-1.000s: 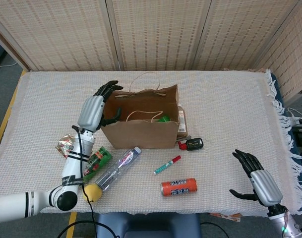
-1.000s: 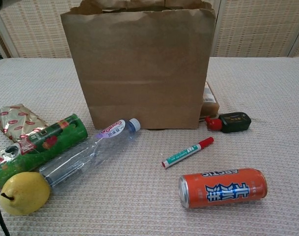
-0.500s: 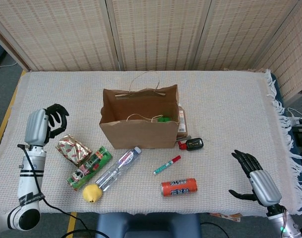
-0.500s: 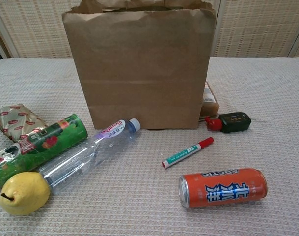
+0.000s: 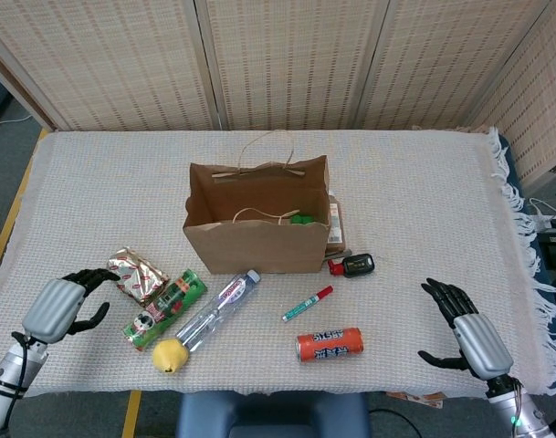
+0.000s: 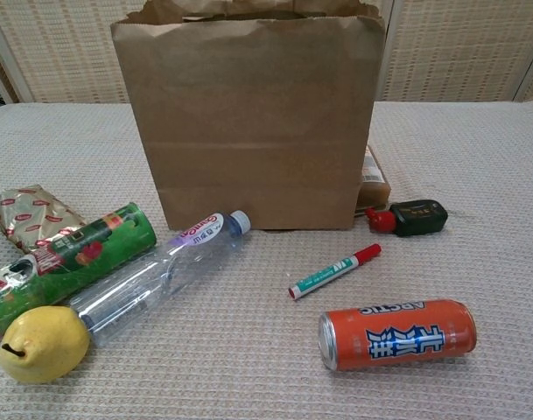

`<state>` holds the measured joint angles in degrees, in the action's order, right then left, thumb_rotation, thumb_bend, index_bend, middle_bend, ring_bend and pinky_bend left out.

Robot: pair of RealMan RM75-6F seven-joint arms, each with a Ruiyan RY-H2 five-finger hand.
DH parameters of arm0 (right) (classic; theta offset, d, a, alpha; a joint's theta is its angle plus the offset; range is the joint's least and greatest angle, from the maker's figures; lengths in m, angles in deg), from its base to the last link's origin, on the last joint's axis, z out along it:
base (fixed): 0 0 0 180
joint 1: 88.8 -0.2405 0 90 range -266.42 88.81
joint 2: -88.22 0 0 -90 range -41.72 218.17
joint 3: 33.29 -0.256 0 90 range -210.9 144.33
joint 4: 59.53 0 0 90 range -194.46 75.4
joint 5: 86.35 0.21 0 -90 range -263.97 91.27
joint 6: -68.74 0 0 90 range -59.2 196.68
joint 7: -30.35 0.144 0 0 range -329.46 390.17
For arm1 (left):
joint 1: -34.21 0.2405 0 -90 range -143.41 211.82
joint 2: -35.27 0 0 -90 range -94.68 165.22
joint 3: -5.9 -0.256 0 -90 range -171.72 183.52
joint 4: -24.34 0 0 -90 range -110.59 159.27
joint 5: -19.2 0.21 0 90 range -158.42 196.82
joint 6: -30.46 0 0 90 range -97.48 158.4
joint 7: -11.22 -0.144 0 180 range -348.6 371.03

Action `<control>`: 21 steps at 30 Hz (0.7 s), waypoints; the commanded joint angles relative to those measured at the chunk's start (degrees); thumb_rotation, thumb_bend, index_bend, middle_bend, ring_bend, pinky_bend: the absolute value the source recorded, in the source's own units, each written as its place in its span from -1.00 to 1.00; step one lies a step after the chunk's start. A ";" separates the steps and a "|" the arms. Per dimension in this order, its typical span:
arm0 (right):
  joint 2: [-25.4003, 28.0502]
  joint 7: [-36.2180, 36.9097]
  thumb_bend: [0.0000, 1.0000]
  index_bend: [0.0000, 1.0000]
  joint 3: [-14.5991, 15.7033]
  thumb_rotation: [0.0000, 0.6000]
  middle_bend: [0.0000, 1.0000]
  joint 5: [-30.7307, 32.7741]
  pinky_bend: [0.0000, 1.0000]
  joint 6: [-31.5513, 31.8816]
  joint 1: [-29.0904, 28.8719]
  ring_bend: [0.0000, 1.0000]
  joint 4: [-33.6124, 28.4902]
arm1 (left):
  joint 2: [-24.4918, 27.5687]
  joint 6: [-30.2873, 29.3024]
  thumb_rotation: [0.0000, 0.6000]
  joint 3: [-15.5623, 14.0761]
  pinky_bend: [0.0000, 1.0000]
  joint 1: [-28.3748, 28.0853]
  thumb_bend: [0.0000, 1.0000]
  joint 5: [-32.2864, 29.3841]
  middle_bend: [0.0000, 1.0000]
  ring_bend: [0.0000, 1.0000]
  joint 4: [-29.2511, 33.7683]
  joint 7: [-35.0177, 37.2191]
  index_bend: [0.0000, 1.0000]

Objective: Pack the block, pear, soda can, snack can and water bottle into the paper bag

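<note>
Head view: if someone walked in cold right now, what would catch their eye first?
The upright brown paper bag at the table's centre, mouth open, something green showing inside. Next, the orange soda can lying on its side near the front edge, right of a cluster by the left robot hand: green snack can, clear water bottle and yellow pear. Both that hand and the right robot hand hold nothing.

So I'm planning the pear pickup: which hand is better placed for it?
Probably left: the left hand hovers open near the pear, while the right hand sits beyond the soda can.
</note>
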<state>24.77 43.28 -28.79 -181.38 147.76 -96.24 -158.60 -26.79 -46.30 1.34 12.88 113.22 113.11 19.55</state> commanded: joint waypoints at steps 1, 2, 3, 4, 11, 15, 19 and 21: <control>0.11 0.06 -0.94 -1.00 0.06 1.00 -1.00 0.00 -1.00 -0.11 -0.06 -1.00 -0.12 | -0.19 1.42 1.00 -3.08 -0.45 0.08 -0.27 4.53 -0.82 -0.73 -3.91 0.13 -0.80; 0.16 0.10 -0.94 -1.00 0.06 1.00 -1.00 -0.03 -1.00 -0.08 -0.06 -1.00 -0.16 | -0.22 1.41 1.00 -3.29 -0.46 0.17 -0.27 4.83 -0.83 -0.74 -3.87 0.44 -0.83; 0.22 0.17 -0.94 -1.00 0.07 1.00 -1.00 -0.05 -1.00 -0.04 -0.05 -1.00 -0.18 | -0.08 1.32 1.00 -3.75 -0.50 0.34 -0.28 5.39 -0.88 -0.78 -3.68 1.04 -0.88; 0.25 0.25 -0.94 -1.00 0.06 1.00 -1.00 -0.04 -1.00 0.00 -0.04 -1.00 -0.18 | 0.15 1.15 1.00 -4.18 -0.54 0.54 -0.29 5.89 -0.93 -0.84 -3.43 1.53 -0.94; 0.42 0.72 -0.94 -1.00 0.03 1.00 -1.00 0.11 -1.00 -0.13 -0.12 -1.00 -0.21 | 0.40 -7.59 1.00 -8.09 -0.58 4.55 -0.30 14.98 -1.00 -0.94 -2.73 2.11 -1.00; 0.46 0.73 -0.94 -1.00 0.12 1.00 -1.00 0.00 -1.00 -0.24 -0.17 -1.00 -0.27 | -2.46 -14.63 1.00 -9.85 -0.51 6.34 -0.30 23.08 -1.00 -0.90 -7.96 2.26 -0.99; 0.49 0.89 -0.94 -1.00 0.22 1.00 -1.00 0.10 -1.00 -0.42 -0.18 -1.00 -0.35 | -5.67 -18.54 1.00 -11.08 -0.48 6.87 -0.30 29.48 -1.00 -0.89 -13.94 0.88 -0.97; 0.47 0.76 -0.94 -1.00 0.24 1.00 -1.00 0.14 -1.00 -0.54 -0.22 -1.00 -0.51 | -6.84 -18.29 1.00 -11.42 -0.49 6.65 -0.30 30.56 -1.00 -0.88 -15.13 0.63 -0.96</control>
<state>25.24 44.07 -28.56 -181.24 147.25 -96.45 -159.07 -31.67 -63.74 -9.03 19.02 141.80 100.10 20.85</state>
